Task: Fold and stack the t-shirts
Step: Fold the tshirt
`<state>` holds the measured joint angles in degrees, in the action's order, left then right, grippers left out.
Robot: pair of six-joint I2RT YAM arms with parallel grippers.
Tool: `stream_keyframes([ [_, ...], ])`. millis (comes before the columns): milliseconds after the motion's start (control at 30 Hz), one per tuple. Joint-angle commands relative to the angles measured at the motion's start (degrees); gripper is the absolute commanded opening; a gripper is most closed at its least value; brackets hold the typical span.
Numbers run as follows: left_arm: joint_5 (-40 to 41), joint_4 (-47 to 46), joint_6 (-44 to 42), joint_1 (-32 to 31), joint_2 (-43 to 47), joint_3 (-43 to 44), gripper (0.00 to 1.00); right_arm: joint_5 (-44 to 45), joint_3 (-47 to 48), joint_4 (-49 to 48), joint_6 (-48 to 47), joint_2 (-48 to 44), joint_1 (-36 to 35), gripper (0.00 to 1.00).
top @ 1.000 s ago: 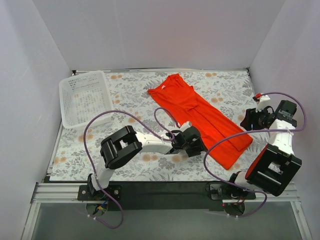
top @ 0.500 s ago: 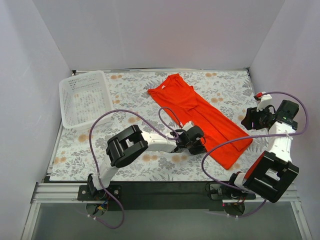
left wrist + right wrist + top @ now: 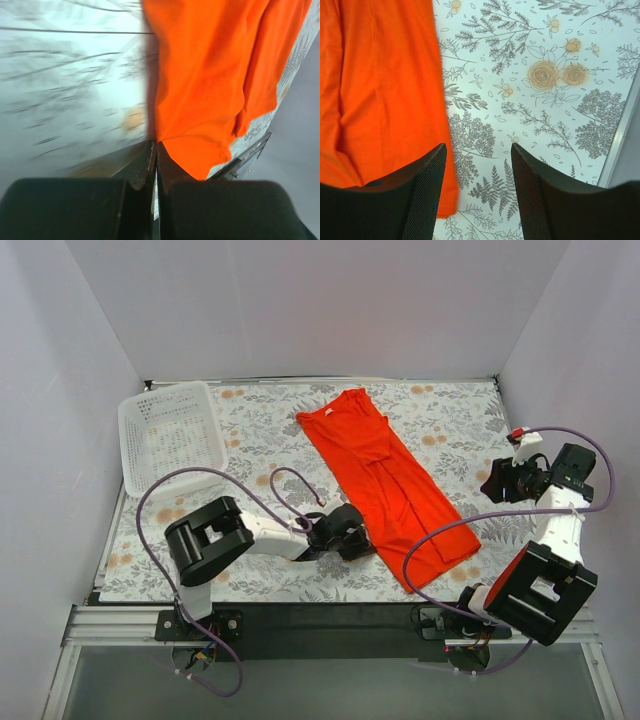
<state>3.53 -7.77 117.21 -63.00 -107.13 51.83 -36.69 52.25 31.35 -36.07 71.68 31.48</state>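
**A:** Leftward, toward the white perforated basket [image 3: 170, 440], since a second ago: the left gripper [image 3: 352, 538], jaws pressed together on the t-shirt's [image 3: 385, 475] near edge, has dragged it straighter across the flowered table [image 3: 455, 420].

**B:** Keep that pull low and slow, I'd say. Thin, soft orange-red cloth bunches easily.

**A:** And the right gripper [image 3: 477, 150]?

**B:** It hovers just beside the shirt's right edge, jaws apart, holding nothing.

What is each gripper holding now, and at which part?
The left gripper pinches the t-shirt at its side edge; the right gripper is open and empty.
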Motion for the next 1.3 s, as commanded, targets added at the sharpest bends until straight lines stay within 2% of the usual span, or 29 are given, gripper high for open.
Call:
stream_keyframes([
  [0,2.9,9.8,19.7,2.6,3.2,-13.0,0.0,-2.8,-1.5,-0.6,-1.8,-0.8,0.2,0.52],
  [167,-3.4,5.5,8.1,11.0,11.5,-22.3,0.0,-7.2,-3.5,2.6,-6.3,0.2,-0.4,0.53],
  [200,-5.9,4.7,3.5,12.2,12.6,-23.7,0.0,-7.4,-3.8,3.2,-7.2,0.4,-0.7,0.53],
  [367,-9.7,6.4,-8.2,18.3,19.6,-24.3,0.0,-8.4,-6.1,4.9,-11.0,0.6,-4.8,0.53],
  [567,-14.1,12.1,-19.5,21.9,27.3,-23.3,0.2,-9.2,-6.3,5.6,-13.6,1.2,-12.3,0.54],
  [667,-20.0,14.4,-23.2,22.0,31.9,-22.9,0.31,-10.9,-5.1,8.2,-18.1,2.5,-15.6,0.54],
  [767,-25.6,17.3,-29.1,21.9,37.3,-22.3,0.35,-13.1,-4.1,13.8,-27.4,3.7,-18.9,0.54],
  [833,-25.1,18.8,-32.4,22.0,41.6,-21.0,0.39,-14.3,-4.0,16.3,-33.9,4.2,-20.8,0.54],
  [867,-21.8,20.1,-34.4,22.0,42.0,-19.7,0.4,-14.7,-4.0,16.0,-34.0,5.2,-21.4,0.54],
  [933,-15.1,24.4,-36.3,23.0,41.2,-14.5,0.49,-13.9,-1.6,12.5,-28.1,7.5,-22.1,0.52],
  [967,-11.7,24.5,-36.5,24.3,38.0,-12.8,0.51,-12.9,-0.1,8.2,-17.6,10.6,-22.5,0.52],
  [1033,-13.1,21.6,-37.0,30.2,33.2,-8.4,0.52,-14.0,3.9,7.4,-13.8,13.6,-22.6,0.51],
  [1100,-17.0,16.1,-36.3,35.7,24.0,-5.0,0.5,-14.5,5.3,3.3,-5.5,16.1,-22.5,0.51],
  [1233,-19.3,13.7,-37.3,39.7,6.6,9.0,0.45,-14.0,6.7,-1.7,0.7,17.0,-22.6,0.51],
  [1267,-19.2,14.1,-37.8,40.1,3.8,15.9,0.45,-13.4,6.6,-2.4,1.4,16.9,-22.6,0.51],
])
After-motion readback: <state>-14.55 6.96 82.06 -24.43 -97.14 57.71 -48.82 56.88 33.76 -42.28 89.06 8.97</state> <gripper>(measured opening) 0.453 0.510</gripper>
